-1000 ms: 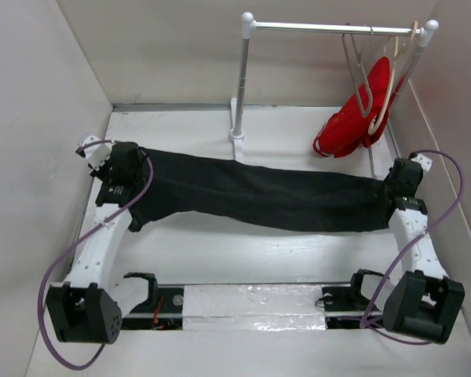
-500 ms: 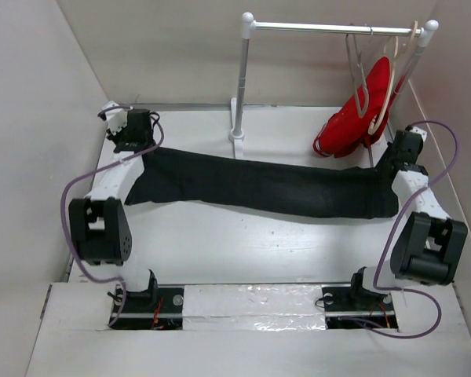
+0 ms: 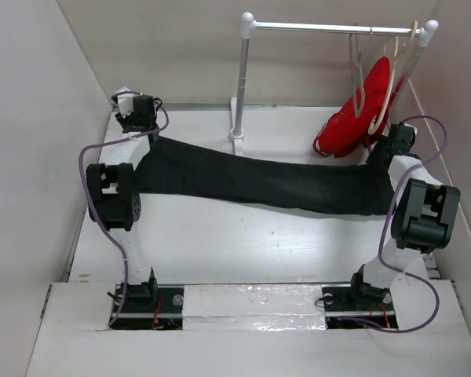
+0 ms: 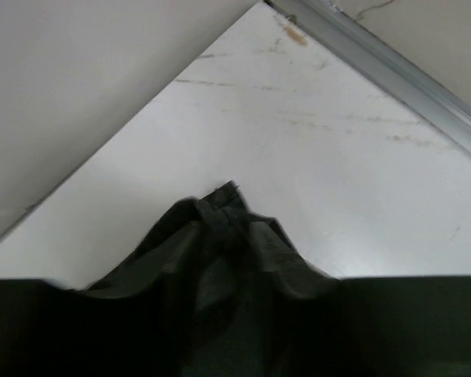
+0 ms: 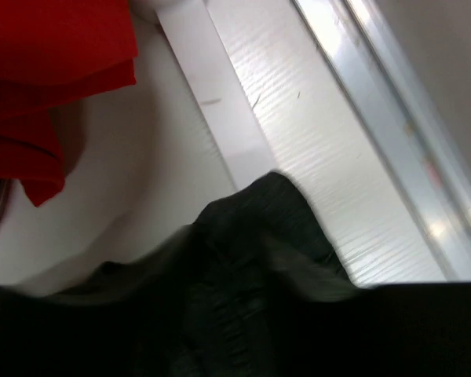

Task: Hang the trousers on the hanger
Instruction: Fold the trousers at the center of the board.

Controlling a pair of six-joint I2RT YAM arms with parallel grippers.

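The black trousers (image 3: pixel 259 181) lie stretched across the table from left to right. My left gripper (image 3: pixel 147 140) is raised over their left end at the back left corner. My right gripper (image 3: pixel 385 155) is on their right end, beside the red garment. In the left wrist view the trousers' cloth (image 4: pixel 220 267) rises in a bunched peak in front of the jaws. The right wrist view shows the same kind of bunched cloth (image 5: pixel 251 259). The fingers are lost in the dark fabric in both wrist views. The thin pale grey hanger (image 3: pixel 359 75) hangs empty on the rail (image 3: pixel 330 28).
A beige hanger (image 3: pixel 392 78) with red cloth (image 3: pixel 353 122) hangs at the rail's right end, close to my right arm. The rack's white post (image 3: pixel 239 78) stands at the back centre. Walls close in on the left, back and right.
Both arms have reached further back, dragging the trousers' ends toward the far edge. The left end now lies near the back left corner and the right end beside the red cloth.
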